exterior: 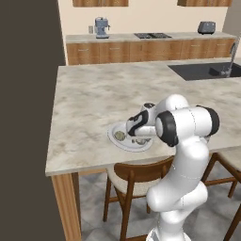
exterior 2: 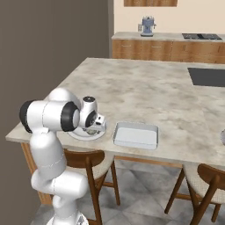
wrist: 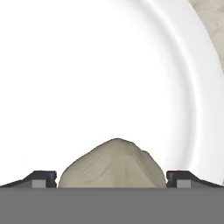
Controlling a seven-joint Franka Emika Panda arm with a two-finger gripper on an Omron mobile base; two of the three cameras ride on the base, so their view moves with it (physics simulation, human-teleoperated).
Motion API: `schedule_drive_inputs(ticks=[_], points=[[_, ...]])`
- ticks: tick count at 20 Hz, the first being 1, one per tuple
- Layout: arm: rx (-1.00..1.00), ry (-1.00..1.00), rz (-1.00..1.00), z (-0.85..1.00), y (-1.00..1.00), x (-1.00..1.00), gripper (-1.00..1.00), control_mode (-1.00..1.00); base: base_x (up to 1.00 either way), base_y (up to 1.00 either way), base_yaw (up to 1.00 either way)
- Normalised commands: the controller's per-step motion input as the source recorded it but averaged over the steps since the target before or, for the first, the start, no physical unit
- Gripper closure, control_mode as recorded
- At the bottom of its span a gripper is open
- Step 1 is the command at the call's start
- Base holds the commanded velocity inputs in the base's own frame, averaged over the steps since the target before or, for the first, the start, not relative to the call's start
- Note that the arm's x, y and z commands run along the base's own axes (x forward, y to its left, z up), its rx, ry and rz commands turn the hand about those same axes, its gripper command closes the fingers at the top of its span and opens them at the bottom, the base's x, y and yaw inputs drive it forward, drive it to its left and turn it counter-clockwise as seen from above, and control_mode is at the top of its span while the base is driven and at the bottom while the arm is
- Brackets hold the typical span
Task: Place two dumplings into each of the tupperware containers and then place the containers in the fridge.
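My gripper (wrist: 112, 183) stands open low over the round white plate (wrist: 109, 65), one fingertip (wrist: 43, 178) on each side of a tan dumpling (wrist: 113, 162) and a small gap either way. From the left, the plate (exterior: 114, 139) sits near the counter's front edge with a dumpling (exterior: 120, 136) at its left and another dumpling (exterior: 141, 140) under my hand. A pale blue tupperware container (exterior 2: 136, 135) lies empty just right of the plate (exterior 2: 84, 135). The fridge is out of view.
Wooden chairs (exterior: 136, 176) stand tucked under the counter's front edge. A dark sink with a faucet (exterior: 207, 70) is set into the counter's far right. A coffee machine (exterior: 101, 27) and a toaster (exterior: 206, 27) stand on the back counter. A dark wall (exterior: 28, 94) rises on the left.
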Motion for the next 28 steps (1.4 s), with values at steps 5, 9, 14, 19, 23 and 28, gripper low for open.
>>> schedule_drive_inputs(ticks=[5, 9, 14, 19, 23, 28], points=[[0.0, 0.03, 0.0, -0.18, 0.0, 0.0, 1.0, -1.0, 0.0, 0.0, 0.0], [0.0, 0.0, 0.0, 0.01, 0.0, 0.0, 1.0, -1.0, 0.0, 0.0, 0.0], [-0.01, 0.01, 0.0, 0.57, 0.0, 0.05, 1.0, -1.0, 0.0, 0.0, 0.0], [-0.01, 0.0, 0.0, 0.44, -0.49, 0.01, 1.0, -1.0, 0.0, 0.0, 0.0], [0.0, 0.0, -0.02, 0.0, -0.99, 0.0, 1.0, -1.0, 0.0, 0.0, 0.0], [0.0, 0.06, -0.04, 0.16, -0.94, 0.0, 1.0, -1.0, 0.0, 0.0, 0.0]])
